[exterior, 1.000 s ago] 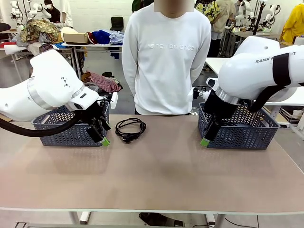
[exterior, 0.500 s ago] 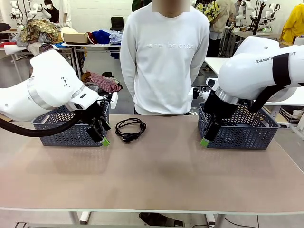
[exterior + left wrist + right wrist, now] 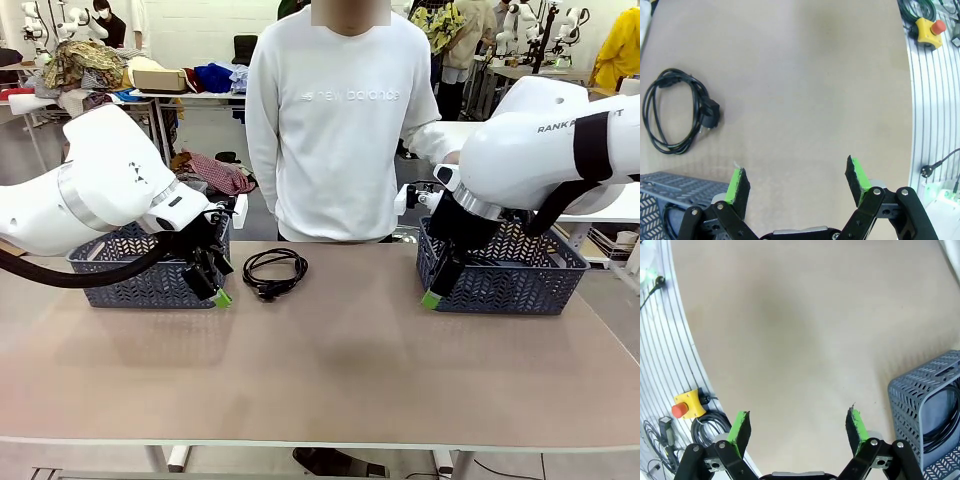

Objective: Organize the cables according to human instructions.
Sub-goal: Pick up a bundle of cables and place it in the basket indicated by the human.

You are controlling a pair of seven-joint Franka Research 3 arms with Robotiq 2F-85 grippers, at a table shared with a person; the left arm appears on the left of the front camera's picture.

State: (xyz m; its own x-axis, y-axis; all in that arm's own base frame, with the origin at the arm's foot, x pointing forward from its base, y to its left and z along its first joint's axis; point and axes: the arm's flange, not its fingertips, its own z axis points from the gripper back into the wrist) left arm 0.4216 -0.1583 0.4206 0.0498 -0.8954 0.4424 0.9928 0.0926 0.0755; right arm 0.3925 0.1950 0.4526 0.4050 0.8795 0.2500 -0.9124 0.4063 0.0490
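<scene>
Both our grippers stand spread with nothing between the pads: our left gripper [image 3: 218, 292] hovers just in front of the left grey-blue basket [image 3: 125, 272], and our right gripper [image 3: 432, 296] hangs at the near corner of the right basket [image 3: 520, 280]. One coiled black cable [image 3: 274, 271] lies on the table [image 3: 340, 370], just beside our left gripper. Another cable [image 3: 940, 412] lies inside the right basket. A person [image 3: 340, 120] stands across from us.

The person [image 3: 335, 120] has shifted sideways, one arm now reaching out.
</scene>
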